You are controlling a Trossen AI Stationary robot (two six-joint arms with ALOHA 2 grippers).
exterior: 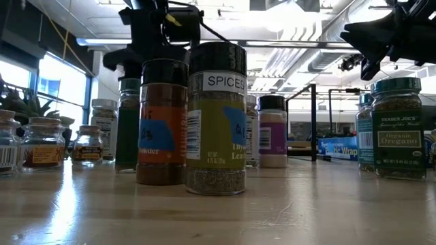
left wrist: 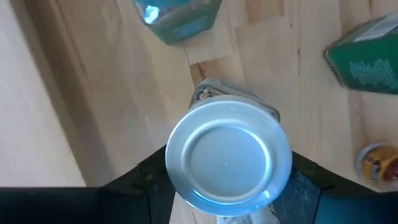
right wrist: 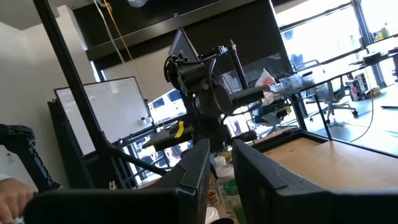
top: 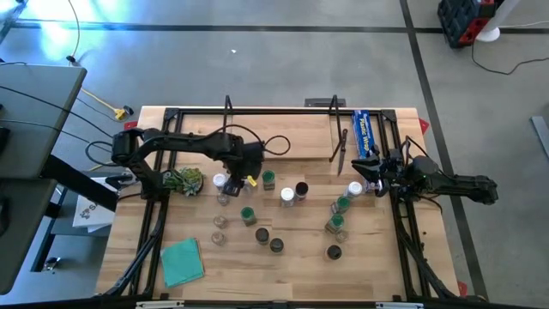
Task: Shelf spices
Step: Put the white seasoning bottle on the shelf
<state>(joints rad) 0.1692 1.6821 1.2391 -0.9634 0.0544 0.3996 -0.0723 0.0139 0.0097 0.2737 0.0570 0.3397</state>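
Shelf (top: 283,116) along table's far edge, no jars on it that I can see. Spices (top: 283,215) scattered mid-table, all upright, lids up. My left gripper (left wrist: 227,199) straddles white-lidded jar (left wrist: 229,158) near plant (top: 184,180), fingers partly apart; grip not confirmed. Right gripper (top: 367,172) waits beside blue box (top: 367,130), fingers narrow, empty. I judge pick step; next: lift straight, keep axis vertical.

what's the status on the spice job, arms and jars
Left tool straddling a white-lidded jar, grip unconfirmed. Right tool idle over the table's right side. Other jars loose on table. Nothing blocking.
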